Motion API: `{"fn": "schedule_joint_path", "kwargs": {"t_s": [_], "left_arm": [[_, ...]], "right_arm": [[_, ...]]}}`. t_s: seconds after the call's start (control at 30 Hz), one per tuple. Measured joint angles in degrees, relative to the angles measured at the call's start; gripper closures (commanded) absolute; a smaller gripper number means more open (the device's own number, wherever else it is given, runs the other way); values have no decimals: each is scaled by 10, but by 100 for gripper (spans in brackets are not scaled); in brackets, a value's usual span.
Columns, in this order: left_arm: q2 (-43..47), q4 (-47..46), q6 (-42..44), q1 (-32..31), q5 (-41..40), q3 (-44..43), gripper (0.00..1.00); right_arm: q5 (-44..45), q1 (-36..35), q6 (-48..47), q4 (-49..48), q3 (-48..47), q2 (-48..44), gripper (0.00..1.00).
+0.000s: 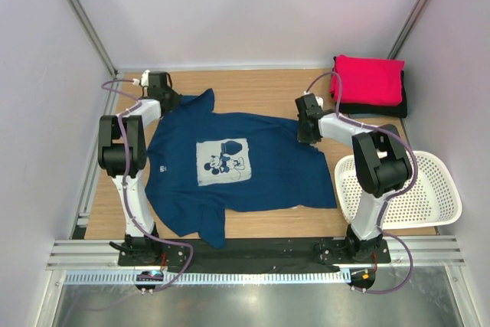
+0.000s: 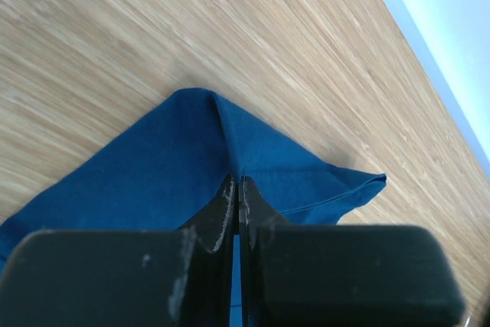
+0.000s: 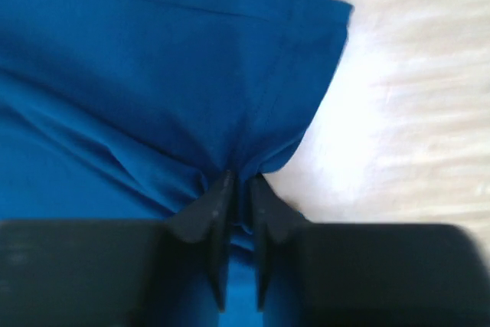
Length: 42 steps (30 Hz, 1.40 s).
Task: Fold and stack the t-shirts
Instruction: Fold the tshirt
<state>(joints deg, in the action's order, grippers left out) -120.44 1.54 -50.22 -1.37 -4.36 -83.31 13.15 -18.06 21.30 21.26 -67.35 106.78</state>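
The navy shirt [image 1: 260, 178] lies spread mid-frame, the left gripper [image 2: 236, 188] clamped on its upper-left edge, the right gripper [image 3: 240, 183] opening at its upper-right corner.

The spread t-shirt [image 1: 253, 166] lay flat across the middle of the counter [image 1: 260, 86], neck end to the left and hem to the right, its near sleeve reaching over the counter's near edge. The left pincer [image 1: 164, 97] sat at the shirt's far-left sleeve, pinching a corner of the cloth against the counter. The right pincer [image 1: 306, 135] sat at the far-right hem corner, opening at the cloth. In the far-right corner, well apart from the spread shirt, the upper folded t-shirt [image 1: 369, 78] rested on the lower folded t-shirt [image 1: 371, 109]. Nearer, right of the hem, stood the basket [image 1: 436, 197], overhanging the counter's right edge.
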Motion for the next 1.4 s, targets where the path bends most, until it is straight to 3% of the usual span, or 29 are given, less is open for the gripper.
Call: {"fn": "schedule_joint_path", "kwargs": {"t_s": [0.13, 0.27, 0.43, 0.57, 0.9, 1.4], "left_arm": [[10, 0, 10, 0, 11, 12, 100], [16, -1, 17, 0, 27, 21, 100], [18, 0, 25, 0, 32, 30, 100], [18, 0, 27, 0, 35, 30, 100], [18, 1, 32, 0, 36, 30, 100], [18, 7, 42, 0, 36, 30, 100]], "right_arm": [[13, -17, 1, 46, 14, -21, 53], [31, 1, 0, 117, -34, -20, 46], [45, 41, 12, 142, -164, -20, 48], [50, 66, 25, 113, -209, -10, 50], [36, 76, 24, 88, -214, 113, 51], [16, 77, 21, 62, -184, 117, 54]]}}
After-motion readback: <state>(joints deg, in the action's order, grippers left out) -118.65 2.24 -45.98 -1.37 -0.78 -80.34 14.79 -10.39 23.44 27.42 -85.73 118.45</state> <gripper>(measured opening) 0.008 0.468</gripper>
